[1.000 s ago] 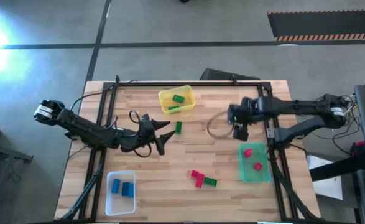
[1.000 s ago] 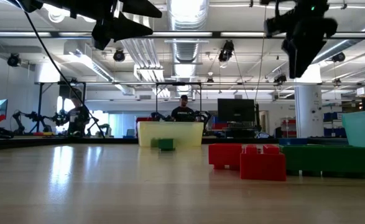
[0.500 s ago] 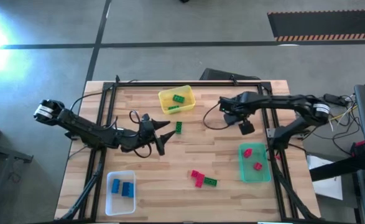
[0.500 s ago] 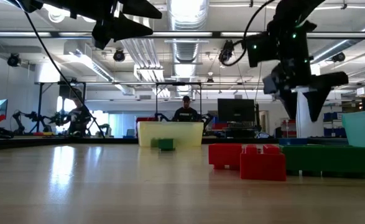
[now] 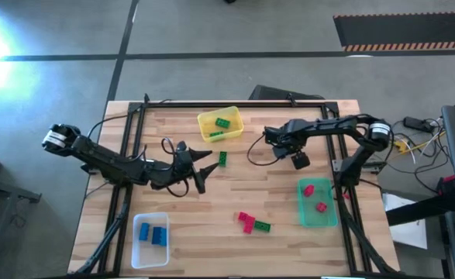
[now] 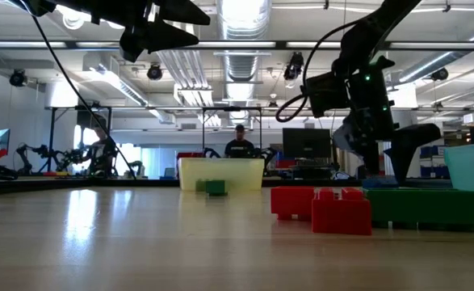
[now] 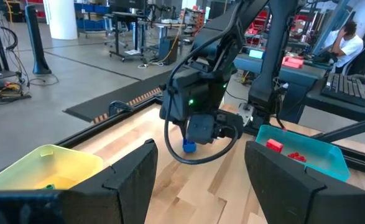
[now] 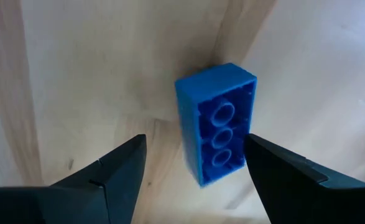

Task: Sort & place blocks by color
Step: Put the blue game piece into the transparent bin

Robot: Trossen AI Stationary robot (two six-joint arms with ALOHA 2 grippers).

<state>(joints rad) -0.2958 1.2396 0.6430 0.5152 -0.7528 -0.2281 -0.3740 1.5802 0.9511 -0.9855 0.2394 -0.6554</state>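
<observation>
A blue brick (image 8: 216, 130) lies on its side on the wooden table (image 5: 173, 132), hollow underside toward the right wrist camera; it also shows in the left wrist view (image 7: 189, 147). My right gripper (image 8: 194, 180) is open just above it, pointing down, its fingers to either side and clear of it; in the high view (image 5: 277, 146) it hides the brick. My left gripper (image 5: 205, 169) is open and empty, raised over the table's middle left. A loose green brick (image 5: 222, 159) lies beside it. Two red bricks (image 5: 246, 222) and a green brick (image 5: 263, 226) lie near the front.
A yellow bin (image 5: 220, 125) with green bricks stands at the back. A clear bin (image 5: 150, 236) with blue bricks stands at the front left. A translucent green bin (image 5: 318, 203) with red bricks stands at the front right. A cable loops beside my right gripper.
My right gripper has gone down, tipping over so that its fingers point at the table above the blue brick. My left arm has kept still.
</observation>
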